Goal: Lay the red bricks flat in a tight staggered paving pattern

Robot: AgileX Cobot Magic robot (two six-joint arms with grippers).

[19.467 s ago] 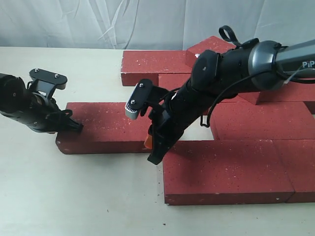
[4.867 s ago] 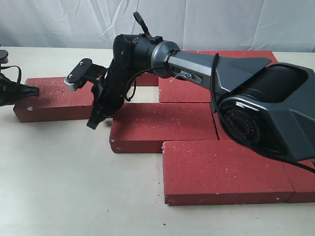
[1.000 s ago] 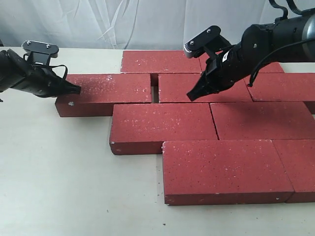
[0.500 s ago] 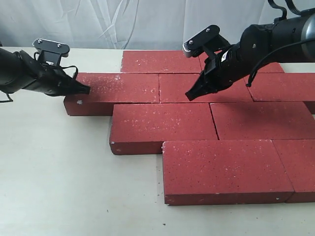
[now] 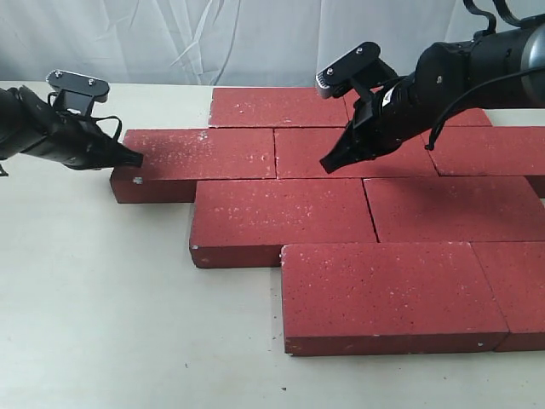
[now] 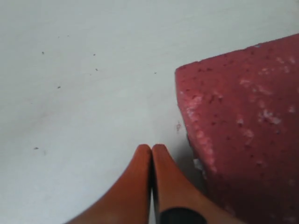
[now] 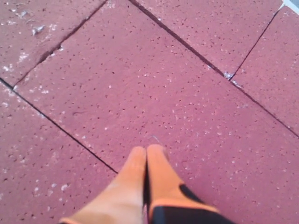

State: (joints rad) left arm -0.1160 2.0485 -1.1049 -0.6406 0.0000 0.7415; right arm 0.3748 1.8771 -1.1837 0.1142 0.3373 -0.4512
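Several red bricks lie flat in staggered rows, edges tight. The leftmost brick (image 5: 200,153) of the second row butts against its neighbour (image 5: 353,152). My left gripper (image 5: 136,159) is shut and empty, its tip just off that brick's left end; in the left wrist view the orange fingertips (image 6: 152,148) hover over the table beside the brick's corner (image 6: 243,130). My right gripper (image 5: 328,166) is shut and empty, pointing down at the neighbour brick's near edge. In the right wrist view its tip (image 7: 148,150) hangs over a brick face (image 7: 154,88) near a seam.
A third-row brick (image 5: 277,209) and a front brick (image 5: 387,294) step out toward the near right. Pale table (image 5: 111,298) lies bare to the left and front. A white curtain (image 5: 170,34) closes off the back.
The leftmost brick slid right and closed the gap to its neighbour. My left gripper has since drawn back left off the brick's end. The right arm has risen and moved to the right.
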